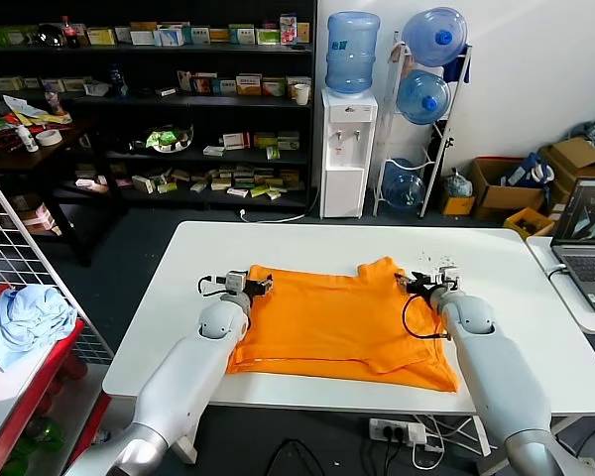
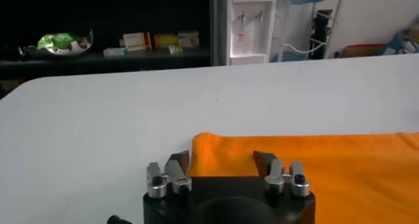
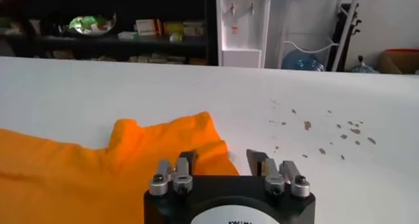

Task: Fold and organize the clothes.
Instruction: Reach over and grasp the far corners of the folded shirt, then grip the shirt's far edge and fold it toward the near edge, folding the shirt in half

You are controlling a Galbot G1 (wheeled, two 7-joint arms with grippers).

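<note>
Lying crosswise, the orange T-shirt [image 1: 342, 322] has open left tool [image 1: 259, 285] and right tool [image 1: 414, 283] at its far corners.

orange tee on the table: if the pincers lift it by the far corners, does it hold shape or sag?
Likely sags: the orange T-shirt is thin cloth lying flat, already creased along its near hem. Probably light, so the open left pincer and open right pincer at its far corners should lift it easily. It may slide on the smooth white table.
</note>
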